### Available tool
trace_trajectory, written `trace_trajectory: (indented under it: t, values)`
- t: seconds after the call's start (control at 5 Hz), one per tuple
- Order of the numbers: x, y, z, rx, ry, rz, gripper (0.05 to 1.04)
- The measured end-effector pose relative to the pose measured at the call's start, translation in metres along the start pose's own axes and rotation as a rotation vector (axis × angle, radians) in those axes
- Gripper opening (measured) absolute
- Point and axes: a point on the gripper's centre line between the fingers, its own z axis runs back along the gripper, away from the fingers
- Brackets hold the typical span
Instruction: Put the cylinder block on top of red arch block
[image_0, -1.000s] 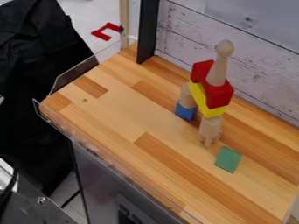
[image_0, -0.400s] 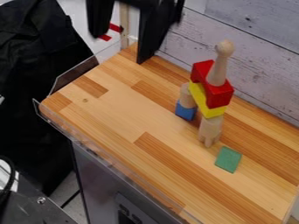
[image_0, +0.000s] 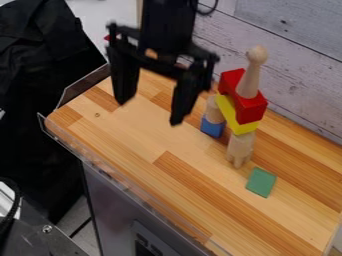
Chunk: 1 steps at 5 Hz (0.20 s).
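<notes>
The black gripper (image_0: 148, 113) hangs at the upper left over the wooden table, its two fingers wide apart with nothing between them. To its right stands a stack: a red arch block (image_0: 250, 106) lies on a yellow block (image_0: 231, 117), which rests on a wooden cylinder on a blue block and on another wooden piece. On top of the red arch block stands a pale wooden piece (image_0: 249, 82) with a round head. The wooden cylinder block (image_0: 213, 110) sits upright on the blue block (image_0: 212, 127), under the yellow block's left end.
A green block (image_0: 261, 182) lies flat in front of the stack. Another wooden piece (image_0: 240, 148) supports the yellow block's near end. A white plank wall (image_0: 300, 65) runs behind the stack, and a clear rim edges the table's (image_0: 153, 190) left side.
The gripper has come in from the top edge and moved down over the table, left of the stack. The blocks have not moved.
</notes>
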Motion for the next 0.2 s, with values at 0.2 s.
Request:
trace_trajectory:
  t: [0.2]
  values:
    - [0.0060, -0.0023, -0.0081, -0.021, -0.046, 0.016, 1.000]
